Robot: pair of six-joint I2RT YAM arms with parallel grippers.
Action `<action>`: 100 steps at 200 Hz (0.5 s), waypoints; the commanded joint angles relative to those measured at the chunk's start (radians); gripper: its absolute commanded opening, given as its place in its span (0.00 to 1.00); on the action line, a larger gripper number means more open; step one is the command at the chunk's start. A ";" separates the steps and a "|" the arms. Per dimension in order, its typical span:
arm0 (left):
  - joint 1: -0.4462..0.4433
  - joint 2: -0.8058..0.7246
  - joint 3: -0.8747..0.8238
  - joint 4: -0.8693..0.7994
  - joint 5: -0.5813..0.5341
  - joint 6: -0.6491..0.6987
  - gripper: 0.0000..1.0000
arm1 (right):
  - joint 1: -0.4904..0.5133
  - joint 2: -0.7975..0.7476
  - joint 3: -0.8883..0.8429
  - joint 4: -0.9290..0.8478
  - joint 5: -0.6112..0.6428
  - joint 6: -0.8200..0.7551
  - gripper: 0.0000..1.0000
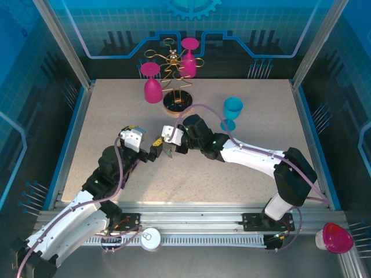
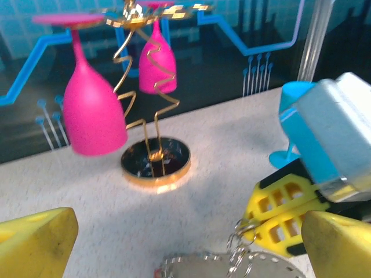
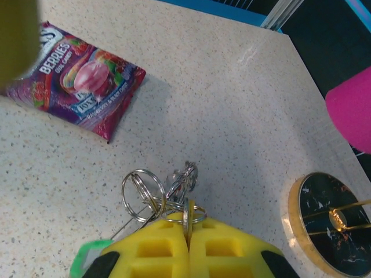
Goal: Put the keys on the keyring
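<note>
left gripper (image 2: 188,231) stands wide open, its yellow fingers (image 2: 36,243) far apart at the bottom corners of the left wrist view, closed on nothing. right gripper (image 3: 188,225) is pressed shut on the grey metal keyring with small rings (image 3: 181,180), with one small ring pinched edge-on between its yellow pads. the other rings fan out just ahead of the tips, above the speckled beige worktop (image 1: 261,185). a small green tag (image 3: 87,255) shows beside the right gripper's fingers. whether a key hangs in that cluster i cannot tell. seen from above, the two grippers meet tip to tip near the middle of the worktop, a little toward its left edge, and the keyring sits between them. a purple snack packet (image 3: 78,81) lies flat on the worktop, well apart from the rings. at the middle of the far edge stands a gold wire glass rack on a round black base (image 1: 177,101). two pink plastic wine glasses (image 1: 152,88) hang from it upside down. a blue plastic goblet (image 1: 233,109) stands upright just right of the rack. a pink cup (image 1: 334,237) sits off the worktop, past its near right corner.
</note>
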 commanded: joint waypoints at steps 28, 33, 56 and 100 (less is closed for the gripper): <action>0.020 0.020 0.051 0.010 -0.247 -0.145 0.99 | 0.002 -0.055 -0.208 -0.156 0.110 -0.067 0.00; 0.022 0.031 0.051 0.009 -0.242 -0.147 0.99 | 0.002 -0.066 -0.226 -0.166 0.124 -0.055 0.00; 0.024 0.077 0.058 -0.005 -0.223 -0.152 0.99 | 0.005 -0.120 -0.308 -0.218 0.191 -0.002 0.00; 0.054 0.163 0.083 -0.020 -0.207 -0.148 0.99 | 0.007 -0.169 -0.374 -0.373 0.418 0.033 0.00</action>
